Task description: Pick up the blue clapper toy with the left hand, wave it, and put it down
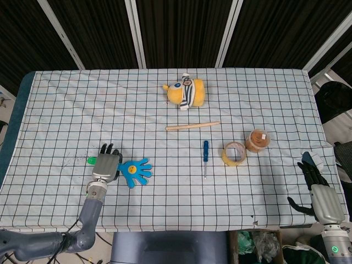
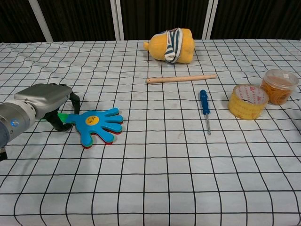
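The left hand (image 2: 40, 101) lies low on the tabletop (image 2: 188, 179), fingers (image 2: 74, 100) curled over the green handle of the blue clapper toy (image 2: 96, 126), apparently gripping it. The right hand (image 1: 322, 198) waits above the tabletop's right front corner, fingers spread, holding nothing.

**Checked tabletop and its load**

The tabletop (image 1: 66, 110) wears a white cloth with a black grid. Taking the screwdriver (image 1: 205, 155) as landmark: a wooden stick (image 1: 192, 126) lies behind it, a yellow plush toy (image 1: 186, 93) further back, a tape roll (image 1: 234, 153) and lidded tub (image 1: 257, 141) to its right, the blue clapper toy (image 1: 136, 171) well to its left.
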Motion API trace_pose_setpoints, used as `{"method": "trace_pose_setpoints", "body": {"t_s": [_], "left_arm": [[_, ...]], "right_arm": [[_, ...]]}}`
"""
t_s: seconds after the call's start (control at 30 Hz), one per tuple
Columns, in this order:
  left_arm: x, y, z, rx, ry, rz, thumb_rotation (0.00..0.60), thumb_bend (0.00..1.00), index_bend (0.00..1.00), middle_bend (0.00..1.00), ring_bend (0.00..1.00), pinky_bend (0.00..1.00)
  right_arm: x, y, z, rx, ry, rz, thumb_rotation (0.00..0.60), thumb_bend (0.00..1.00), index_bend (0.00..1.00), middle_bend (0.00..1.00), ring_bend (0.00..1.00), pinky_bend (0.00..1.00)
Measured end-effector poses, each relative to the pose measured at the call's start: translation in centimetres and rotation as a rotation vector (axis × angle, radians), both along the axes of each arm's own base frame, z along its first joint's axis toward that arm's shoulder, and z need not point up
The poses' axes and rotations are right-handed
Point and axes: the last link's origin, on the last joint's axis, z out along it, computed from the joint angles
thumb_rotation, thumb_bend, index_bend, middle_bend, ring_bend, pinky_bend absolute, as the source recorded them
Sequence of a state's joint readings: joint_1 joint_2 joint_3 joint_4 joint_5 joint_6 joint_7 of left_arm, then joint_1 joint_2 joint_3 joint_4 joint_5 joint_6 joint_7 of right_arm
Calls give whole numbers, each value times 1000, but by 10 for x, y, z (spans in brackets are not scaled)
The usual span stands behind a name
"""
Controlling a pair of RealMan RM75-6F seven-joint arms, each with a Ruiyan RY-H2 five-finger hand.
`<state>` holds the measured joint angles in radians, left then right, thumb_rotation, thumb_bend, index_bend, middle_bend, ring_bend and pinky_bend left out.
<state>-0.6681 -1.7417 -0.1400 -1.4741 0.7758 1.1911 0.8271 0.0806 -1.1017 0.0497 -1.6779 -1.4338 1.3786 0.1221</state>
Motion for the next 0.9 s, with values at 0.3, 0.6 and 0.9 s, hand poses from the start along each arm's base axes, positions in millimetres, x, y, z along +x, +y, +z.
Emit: {"method": "trace_pose_setpoints", "body": {"t_s": [0.3, 0.6, 0.9], "left_arm": [[16, 2, 9, 59, -167, -22, 600, 480, 643, 459, 306, 437], [26, 0, 20, 113, -330, -82, 600, 541, 682, 656, 532, 684], [38, -7, 33, 142, -506, -115, 600, 572, 720, 762, 653, 818]], "right_arm": [[1, 0, 0, 1, -2, 0, 600, 217, 0, 0, 0, 154], [1, 1, 0, 4, -3, -1, 600, 219, 0, 0, 0, 155], [1, 0, 0, 3, -3, -6, 600, 219, 0, 0, 0, 155]]}}
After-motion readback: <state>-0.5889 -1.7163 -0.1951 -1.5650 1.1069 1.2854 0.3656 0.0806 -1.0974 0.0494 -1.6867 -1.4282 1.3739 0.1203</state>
